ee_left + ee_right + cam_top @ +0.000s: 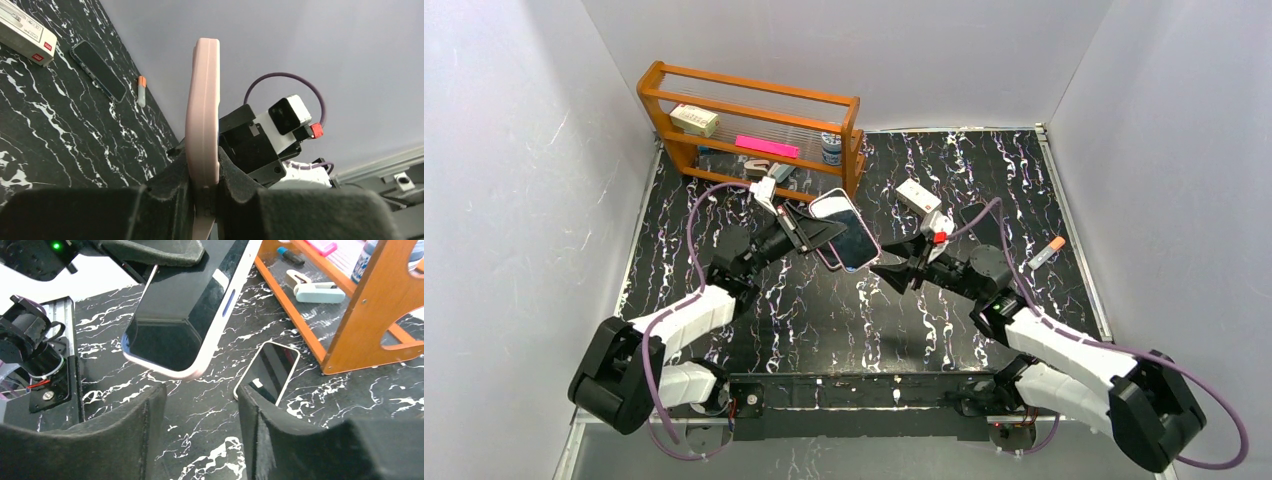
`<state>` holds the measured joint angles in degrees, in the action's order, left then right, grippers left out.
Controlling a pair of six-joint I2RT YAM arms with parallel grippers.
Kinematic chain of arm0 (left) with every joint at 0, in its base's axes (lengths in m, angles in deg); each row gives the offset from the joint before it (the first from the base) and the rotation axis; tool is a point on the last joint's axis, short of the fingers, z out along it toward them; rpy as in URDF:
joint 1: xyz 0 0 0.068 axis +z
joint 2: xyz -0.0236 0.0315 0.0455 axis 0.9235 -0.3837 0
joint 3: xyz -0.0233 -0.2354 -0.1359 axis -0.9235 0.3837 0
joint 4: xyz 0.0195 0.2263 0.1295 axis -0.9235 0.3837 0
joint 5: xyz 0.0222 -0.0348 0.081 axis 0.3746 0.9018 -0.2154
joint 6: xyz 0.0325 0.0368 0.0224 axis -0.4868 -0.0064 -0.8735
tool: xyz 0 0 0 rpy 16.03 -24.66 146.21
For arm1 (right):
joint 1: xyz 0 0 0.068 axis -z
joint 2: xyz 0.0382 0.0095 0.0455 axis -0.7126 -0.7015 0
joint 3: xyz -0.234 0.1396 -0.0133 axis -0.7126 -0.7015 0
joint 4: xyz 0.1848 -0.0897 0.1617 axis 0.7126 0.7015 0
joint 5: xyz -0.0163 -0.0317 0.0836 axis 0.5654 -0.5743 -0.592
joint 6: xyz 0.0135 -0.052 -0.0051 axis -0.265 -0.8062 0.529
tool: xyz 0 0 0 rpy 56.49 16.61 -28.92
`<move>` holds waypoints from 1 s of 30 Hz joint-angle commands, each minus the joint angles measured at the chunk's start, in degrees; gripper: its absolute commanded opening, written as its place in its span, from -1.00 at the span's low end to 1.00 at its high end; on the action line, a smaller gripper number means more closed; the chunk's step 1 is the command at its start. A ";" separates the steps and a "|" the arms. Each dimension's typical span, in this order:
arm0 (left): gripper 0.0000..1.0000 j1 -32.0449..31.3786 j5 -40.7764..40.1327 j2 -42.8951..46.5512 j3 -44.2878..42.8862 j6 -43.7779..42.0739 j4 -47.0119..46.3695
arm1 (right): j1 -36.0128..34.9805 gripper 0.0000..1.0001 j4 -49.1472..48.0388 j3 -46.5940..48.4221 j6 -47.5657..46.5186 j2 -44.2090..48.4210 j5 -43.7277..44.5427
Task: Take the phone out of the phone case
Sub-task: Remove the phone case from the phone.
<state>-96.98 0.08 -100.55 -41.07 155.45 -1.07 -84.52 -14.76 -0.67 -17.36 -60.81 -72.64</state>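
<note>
Phone (182, 300) still seated in its pink case (202, 100), held in the air just in front of the rack's (754, 120) right end. The left gripper (202, 175) is clamped across the case near the middle of its long side, one pad on each face. The right gripper (200, 400) waits with jaws apart just short of the free corner, on the side away from the rack, touching nothing. Step in hand, as judged: peeling the rim off that corner. The right jaws should catch only the soft rim, never the glass, and work from the free end, since the left clamp may pin the phone in.
</note>
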 commanded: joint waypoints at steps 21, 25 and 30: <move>-1.00 4.14 29.76 6.27 -15.97 -30.15 27.39 | 0.27 0.16 16.65 11.13 -5.26 1.29 -24.24; -1.00 4.14 30.02 7.03 -16.26 -30.48 27.52 | 0.31 0.11 16.22 11.58 -4.98 -0.07 -26.35; -1.00 3.73 30.65 8.12 -16.33 -30.85 27.57 | 0.32 0.02 15.03 11.54 -3.86 -1.17 -28.72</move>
<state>-93.05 28.45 -95.91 -54.12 125.68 28.41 -84.41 3.49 8.40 -22.65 -61.49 -97.66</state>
